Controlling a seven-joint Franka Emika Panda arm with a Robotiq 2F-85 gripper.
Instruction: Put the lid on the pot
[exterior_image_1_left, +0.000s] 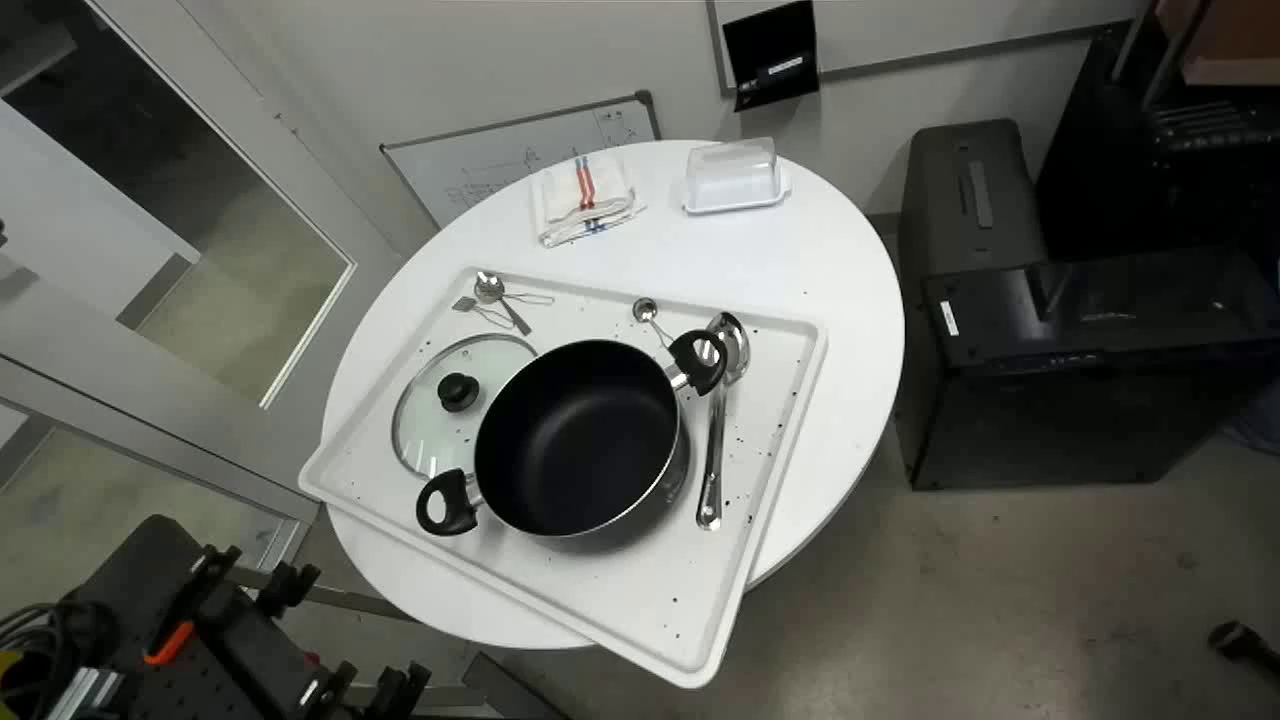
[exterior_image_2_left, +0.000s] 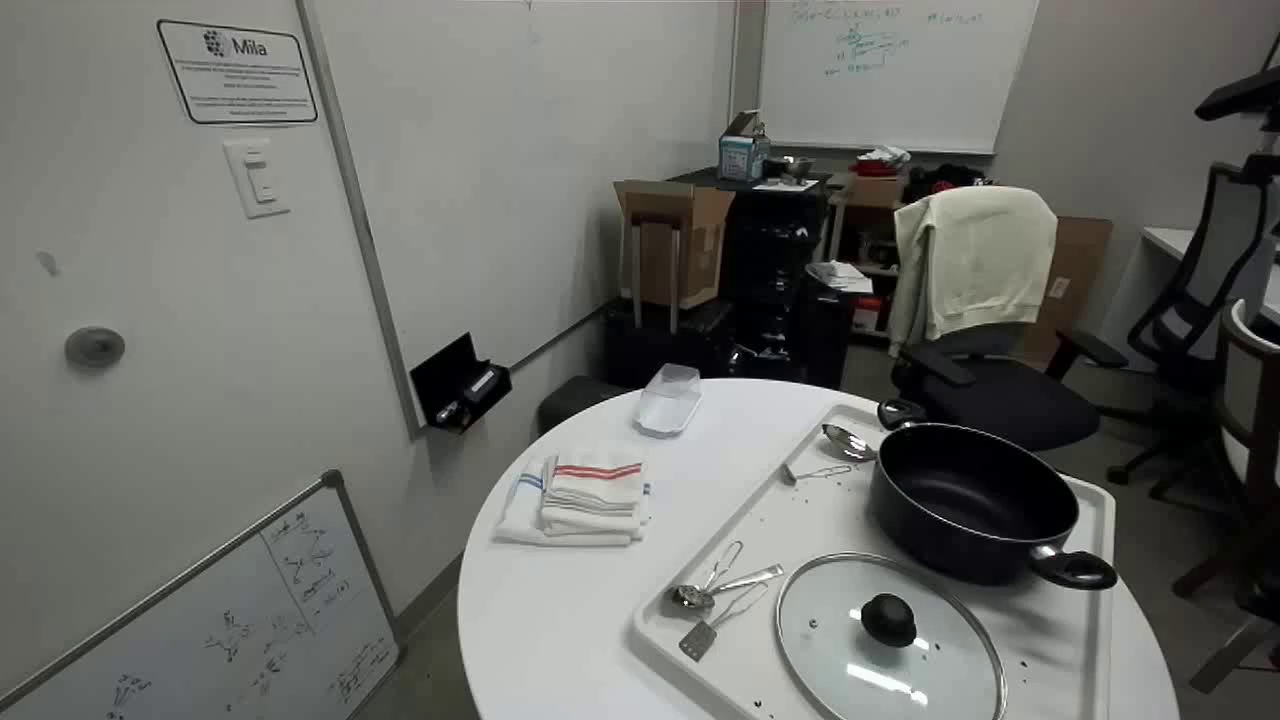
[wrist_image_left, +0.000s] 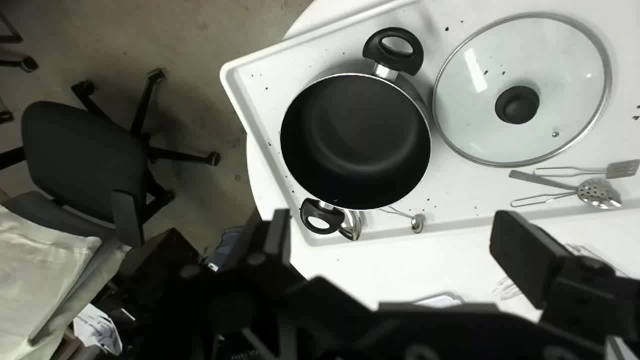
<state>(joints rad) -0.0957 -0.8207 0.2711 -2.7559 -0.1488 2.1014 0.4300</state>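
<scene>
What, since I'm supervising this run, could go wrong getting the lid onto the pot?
The gripper might slip off the small rounded knob mid-lift, dropping the clear lid. Lying close beside the pot, the lid could knock a handle as it rises. The tray overhangs the table at a corner, so pressing hard there might tip it.

Lid (exterior_image_2_left: 868, 668) cropped in an exterior view
</scene>
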